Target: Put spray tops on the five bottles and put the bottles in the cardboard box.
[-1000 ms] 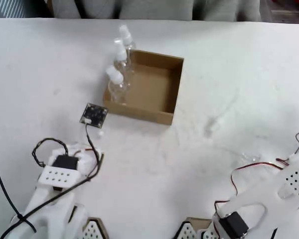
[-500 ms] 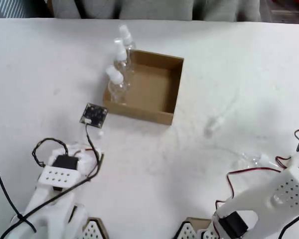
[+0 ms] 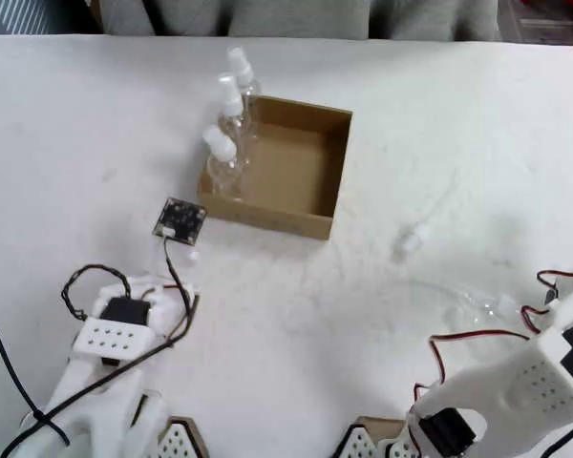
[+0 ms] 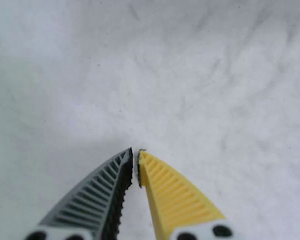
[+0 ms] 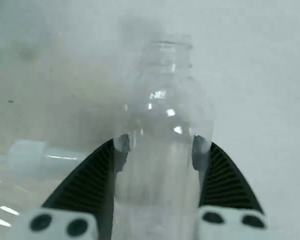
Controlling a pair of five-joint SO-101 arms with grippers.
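Three clear bottles with white spray tops point(image 3: 231, 98) stand at the left wall of the open cardboard box point(image 3: 317, 223); whether inside or just outside I cannot tell. A loose spray top point(image 3: 408, 239) lies on the table to the right of the box. My right gripper point(image 5: 162, 146) is shut on a clear bottle without a top point(image 5: 166, 100), one black finger on each side. Beside it lies another loose white spray top next to a clear bottle point(image 5: 26, 156), also seen near the right arm point(image 3: 530, 380). My left gripper point(image 4: 136, 161) is shut over bare table.
A small black circuit board point(image 3: 180, 219) on a black wire lies left of the box's front corner. The left arm point(image 3: 105, 345) rests at the near left edge. White tabletop point(image 3: 458, 114) stretches behind and right of the box.
The right arm has moved only a little at the near right corner. The left arm has not moved.
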